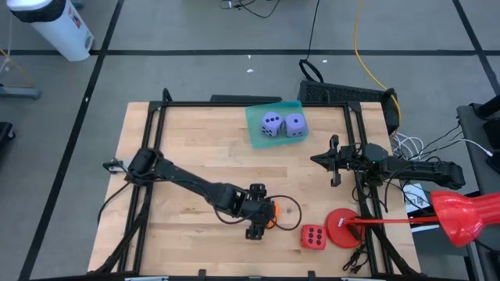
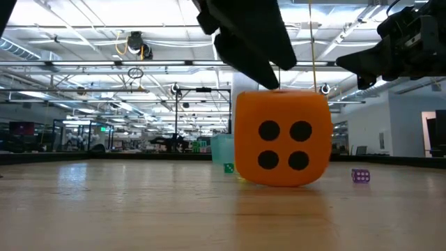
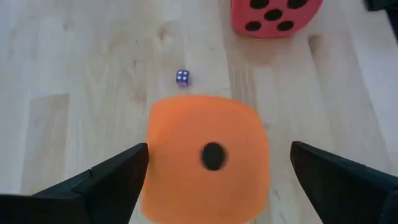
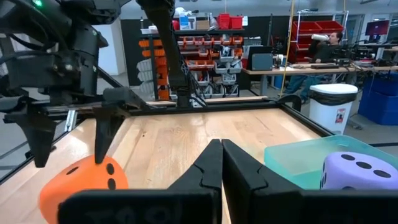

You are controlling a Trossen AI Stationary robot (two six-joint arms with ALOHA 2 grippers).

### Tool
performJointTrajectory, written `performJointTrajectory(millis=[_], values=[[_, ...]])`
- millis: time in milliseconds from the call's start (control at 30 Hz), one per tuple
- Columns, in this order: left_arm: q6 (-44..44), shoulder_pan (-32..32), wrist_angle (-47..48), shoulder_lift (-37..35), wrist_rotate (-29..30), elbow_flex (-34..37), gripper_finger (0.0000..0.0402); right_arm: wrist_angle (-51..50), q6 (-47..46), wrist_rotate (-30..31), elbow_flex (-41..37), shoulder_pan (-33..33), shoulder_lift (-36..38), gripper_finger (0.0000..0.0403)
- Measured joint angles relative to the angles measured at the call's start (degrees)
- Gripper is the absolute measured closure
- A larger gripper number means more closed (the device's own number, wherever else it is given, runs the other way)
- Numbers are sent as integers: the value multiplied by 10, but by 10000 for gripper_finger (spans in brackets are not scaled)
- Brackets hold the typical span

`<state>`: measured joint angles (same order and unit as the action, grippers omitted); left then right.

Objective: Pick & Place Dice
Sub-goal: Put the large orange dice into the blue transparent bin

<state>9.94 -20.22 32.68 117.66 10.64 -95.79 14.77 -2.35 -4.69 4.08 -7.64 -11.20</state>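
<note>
An orange die (image 3: 205,162) rests on its bottom face on the wooden table (image 1: 195,140), near the front edge. My left gripper (image 1: 258,211) is open above it, slanting down from the table's left, one finger on either side of the die, the tips about level with its top (image 2: 279,94). A red die (image 1: 313,236) sits on the table just right of it. Two lavender dice (image 1: 283,124) lie in a teal tray (image 1: 254,134) at the far middle. My right gripper (image 1: 334,161) is shut at the table's right, level and clear of everything.
A flat red round disc (image 1: 341,228) lies at the near right the base of a red desk lamp (image 1: 461,215) reaching off to the right. A tiny purple die (image 3: 182,76) and a tiny green one (image 2: 228,167) lie on the wood. A black frame (image 1: 234,104) rims the table.
</note>
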Motion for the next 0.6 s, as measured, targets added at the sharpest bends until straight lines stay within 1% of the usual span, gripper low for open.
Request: performJointTrajectory(millis=[233,500,600], values=[[-23,-17,8,-10,57,0,2,0,0,0,0,0,-1,403],[-47,-16,18,-15,62,-1,2,3,0,1,0,0,-1,403],[-66,-19,20,-7,78,-1,2,3,0,1,0,0,-1,403]])
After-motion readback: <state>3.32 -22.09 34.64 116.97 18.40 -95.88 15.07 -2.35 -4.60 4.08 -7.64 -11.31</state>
